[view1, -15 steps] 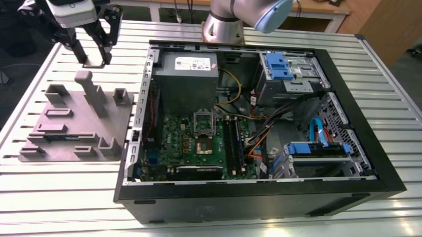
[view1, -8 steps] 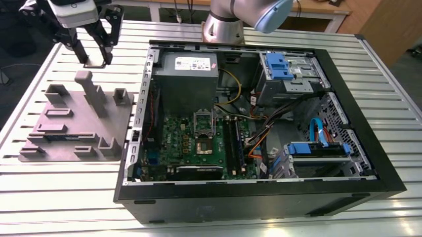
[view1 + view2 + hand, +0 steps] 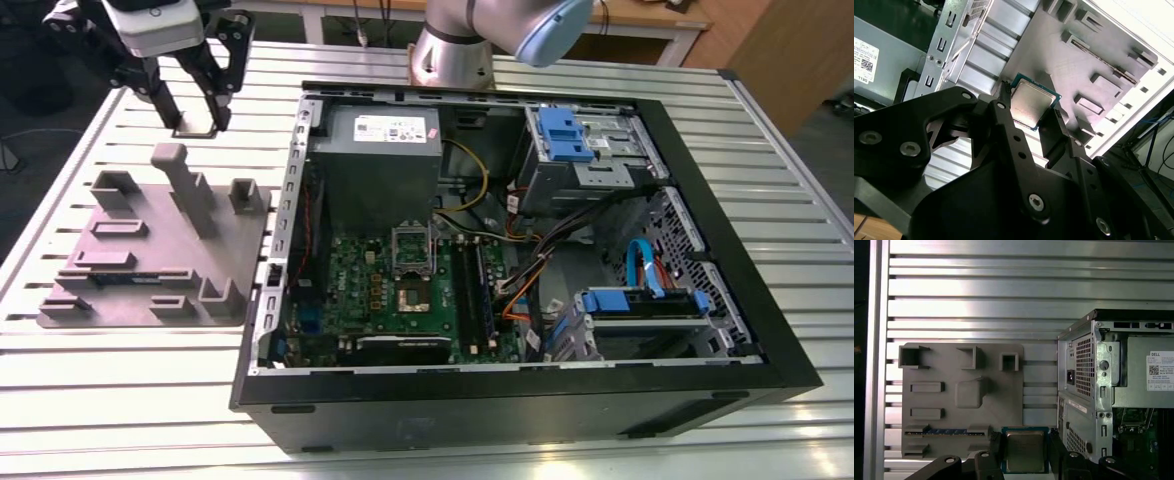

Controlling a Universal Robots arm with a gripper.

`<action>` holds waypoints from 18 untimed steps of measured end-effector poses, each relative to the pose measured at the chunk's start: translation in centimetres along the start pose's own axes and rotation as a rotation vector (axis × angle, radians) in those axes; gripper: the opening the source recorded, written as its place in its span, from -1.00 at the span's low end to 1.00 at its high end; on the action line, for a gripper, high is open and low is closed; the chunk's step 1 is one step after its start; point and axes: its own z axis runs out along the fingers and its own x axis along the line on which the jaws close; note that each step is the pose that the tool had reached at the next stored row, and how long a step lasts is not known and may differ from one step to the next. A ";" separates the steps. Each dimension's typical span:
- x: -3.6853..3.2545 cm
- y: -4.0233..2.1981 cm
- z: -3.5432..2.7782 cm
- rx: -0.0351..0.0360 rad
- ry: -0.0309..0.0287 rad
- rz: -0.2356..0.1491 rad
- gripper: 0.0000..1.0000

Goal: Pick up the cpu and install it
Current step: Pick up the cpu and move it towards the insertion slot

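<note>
Gripper (image 3: 195, 125) closed narrow on the cpu (image 3: 198, 130), fingers pinching two opposite edges. In both wrist views the cpu (image 3: 1033, 102) (image 3: 1025, 450) sits flat between the fingers, metal top toward the cameras. It is held clear above the slatted desk (image 3: 120, 400), near the far end of the grey moulded tray (image 3: 147, 260). At the exterior view's right lies the open computer case (image 3: 781, 350), its green motherboard (image 3: 354, 290) well apart from the gripper.
</note>
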 end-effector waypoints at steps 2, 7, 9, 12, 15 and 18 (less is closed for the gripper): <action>-0.07 0.00 0.00 0.0000 -0.0001 0.000 -0.06; -0.26 0.00 0.00 0.0000 0.0000 0.000 -0.06; -0.32 0.00 0.00 0.0000 0.0000 0.000 -0.06; -0.42 0.00 0.00 0.0000 0.0000 0.000 -0.06; -0.53 0.00 0.01 0.0000 0.0000 0.000 -0.06; -0.63 0.00 0.01 0.0000 -0.0001 0.000 -0.06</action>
